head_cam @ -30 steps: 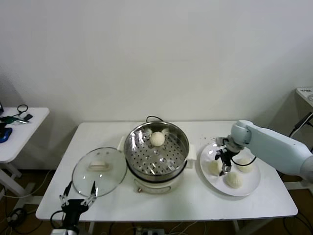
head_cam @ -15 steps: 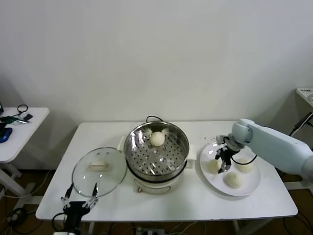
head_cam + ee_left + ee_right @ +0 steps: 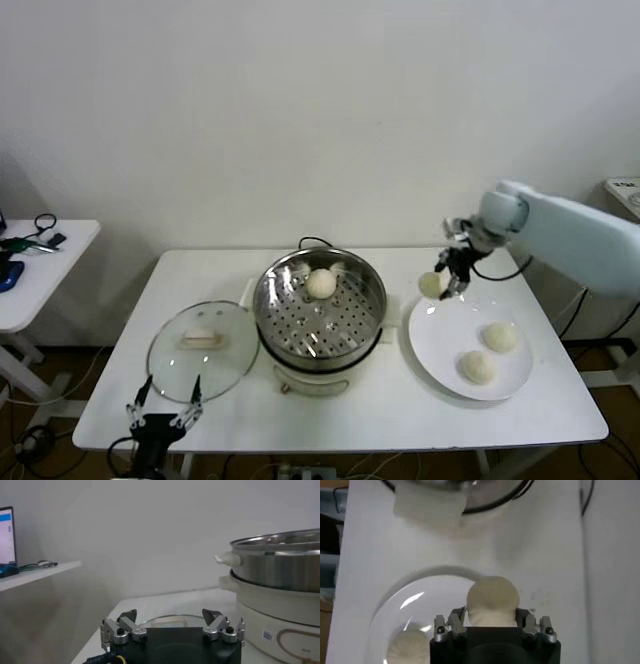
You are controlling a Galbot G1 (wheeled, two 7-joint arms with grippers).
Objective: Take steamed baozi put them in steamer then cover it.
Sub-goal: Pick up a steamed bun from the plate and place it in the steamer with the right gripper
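My right gripper [image 3: 447,279] is shut on a cream-white steamed baozi [image 3: 432,284], held in the air over the far left rim of the white plate [image 3: 440,340]. The right wrist view shows that baozi [image 3: 492,599] squeezed between the fingers of the gripper [image 3: 491,616]. Two more baozi [image 3: 500,336] [image 3: 477,367] lie on the plate. Another baozi [image 3: 321,284] rests on the perforated tray inside the steamer [image 3: 345,330]. The glass cover [image 3: 203,350] lies flat on the table left of the steamer. My left gripper [image 3: 163,412] waits open at the table's front left edge.
A small side table [image 3: 40,265] with cables stands at the far left. A black cord [image 3: 312,241] runs behind the steamer. In the left wrist view the steamer [image 3: 280,575] rises to one side of the left gripper [image 3: 170,622].
The right gripper closed on a baozi on the plate and lifted it up and back, off the plate. The left arm drifted slightly to the right.
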